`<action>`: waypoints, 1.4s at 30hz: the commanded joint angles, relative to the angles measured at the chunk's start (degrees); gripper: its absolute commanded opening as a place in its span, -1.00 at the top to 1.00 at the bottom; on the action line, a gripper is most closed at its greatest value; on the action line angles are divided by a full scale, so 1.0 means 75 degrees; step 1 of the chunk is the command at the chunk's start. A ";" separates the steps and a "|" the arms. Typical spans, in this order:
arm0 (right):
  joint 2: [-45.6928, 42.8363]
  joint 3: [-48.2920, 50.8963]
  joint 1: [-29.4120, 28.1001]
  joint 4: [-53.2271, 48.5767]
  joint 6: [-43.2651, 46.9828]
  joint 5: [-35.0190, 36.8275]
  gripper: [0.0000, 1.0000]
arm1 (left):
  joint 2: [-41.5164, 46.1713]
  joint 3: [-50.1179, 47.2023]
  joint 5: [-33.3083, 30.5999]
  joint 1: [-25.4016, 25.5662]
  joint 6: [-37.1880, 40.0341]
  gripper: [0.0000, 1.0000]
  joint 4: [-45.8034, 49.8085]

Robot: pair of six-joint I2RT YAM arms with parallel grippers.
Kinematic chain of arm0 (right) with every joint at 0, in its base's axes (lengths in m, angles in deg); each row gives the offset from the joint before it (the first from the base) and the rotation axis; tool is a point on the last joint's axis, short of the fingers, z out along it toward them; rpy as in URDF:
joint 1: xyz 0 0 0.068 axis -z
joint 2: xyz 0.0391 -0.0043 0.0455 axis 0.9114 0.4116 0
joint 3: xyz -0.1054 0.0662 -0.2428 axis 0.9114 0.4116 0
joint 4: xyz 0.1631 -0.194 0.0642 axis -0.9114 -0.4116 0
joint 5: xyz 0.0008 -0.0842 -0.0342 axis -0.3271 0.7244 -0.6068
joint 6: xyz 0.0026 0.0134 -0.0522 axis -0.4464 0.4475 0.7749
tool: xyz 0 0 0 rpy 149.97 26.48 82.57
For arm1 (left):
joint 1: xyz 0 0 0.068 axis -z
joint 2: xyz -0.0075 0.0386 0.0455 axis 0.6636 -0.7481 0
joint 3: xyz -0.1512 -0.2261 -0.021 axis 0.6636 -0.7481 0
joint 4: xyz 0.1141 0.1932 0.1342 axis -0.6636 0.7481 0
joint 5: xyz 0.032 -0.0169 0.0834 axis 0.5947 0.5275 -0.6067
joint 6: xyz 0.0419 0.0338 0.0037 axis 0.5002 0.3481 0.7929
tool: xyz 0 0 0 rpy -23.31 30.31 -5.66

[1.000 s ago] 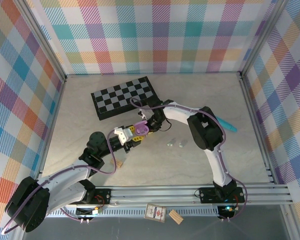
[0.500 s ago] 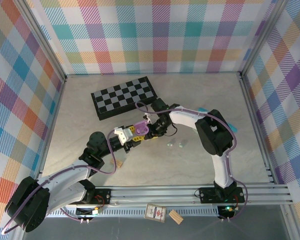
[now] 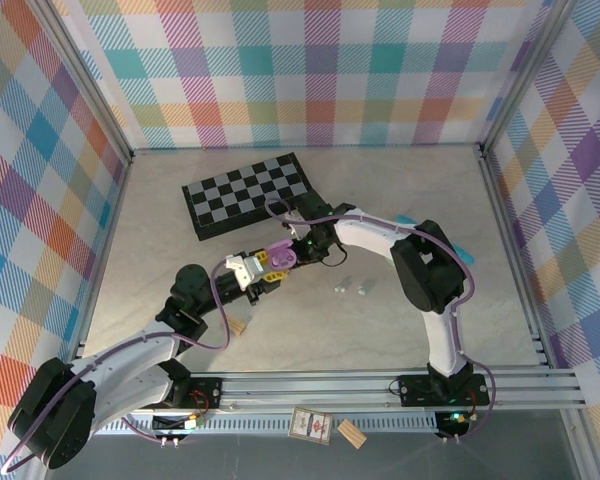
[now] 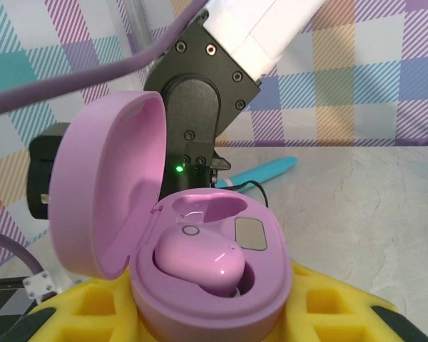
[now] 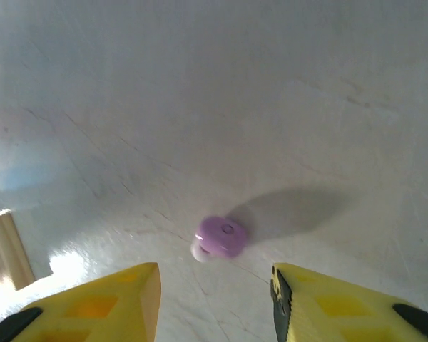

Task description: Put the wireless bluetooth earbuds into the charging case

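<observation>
Since a second ago the right arm's elbow has swung rightward. Left gripper (image 4: 210, 324) clamps the open purple charging case (image 4: 107, 178) — one purple earbud (image 4: 198, 262) sits inside. Right gripper (image 5: 214, 274) hovers with jaws apart and empty — a second purple earbud (image 5: 220, 237) lies on the table (image 5: 307, 107) just beyond its fingertips. Two pale earbuds (image 3: 351, 287) lie further right.

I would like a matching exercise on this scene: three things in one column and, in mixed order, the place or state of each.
Things:
1. purple plastic clamshell charging case
2. small purple earbud
3. black-and-grey chequered board

Places or states:
a. flat on the far part of the table
b. lid open, gripped by the left claw
c. loose on the table, just ahead of the open right claw

Pairs: 1-b, 2-c, 3-a
</observation>
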 commanded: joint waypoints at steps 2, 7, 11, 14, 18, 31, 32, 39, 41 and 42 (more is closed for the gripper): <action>0.0467 -0.0475 -0.0090 0.0018 -0.0353 -0.0069 0.08 | 0.0066 0.0039 0.0071 -0.0069 0.0005 0.42 -0.0213; 0.1080 -0.1238 -0.0092 -0.0532 -0.0612 -0.0087 0.08 | 0.0112 -0.0006 0.0067 -0.0069 -0.0009 0.42 -0.0203; 0.1245 -0.1472 -0.0133 -0.0940 -0.1114 0.0463 0.11 | 0.0233 -0.0043 0.0031 -0.0069 0.0000 0.42 -0.0130; 0.1307 -0.1512 -0.0212 -0.1154 -0.1242 0.0655 0.11 | 0.0271 -0.0054 0.0027 -0.0075 0.0022 0.42 -0.0107; 0.1348 -0.1600 -0.0433 -0.1525 -0.1041 0.1160 0.10 | 0.0230 -0.0021 0.0042 -0.0081 0.0054 0.42 -0.0089; 0.1549 -0.2054 -0.0990 -0.2738 -0.0487 0.3126 0.13 | 0.0309 0.0010 0.0112 -0.0104 0.0054 0.42 -0.0072; 0.1521 -0.2034 -0.0999 -0.2788 -0.0463 0.3179 0.12 | 0.0321 0.0016 0.0112 -0.0104 0.0054 0.42 -0.0060; 0.1184 -0.1811 -0.1000 -0.3082 -0.0271 0.3781 0.10 | 0.0315 0.0051 0.0140 -0.0110 0.0060 0.42 -0.0048; 0.1069 -0.1736 -0.1000 -0.3133 -0.0165 0.3932 0.09 | 0.0316 0.0061 0.0143 -0.0116 0.0067 0.42 -0.0037; 0.1015 -0.1706 -0.1000 -0.3146 -0.0131 0.3950 0.09 | 0.0316 0.0063 0.0143 -0.0116 0.0067 0.42 -0.0036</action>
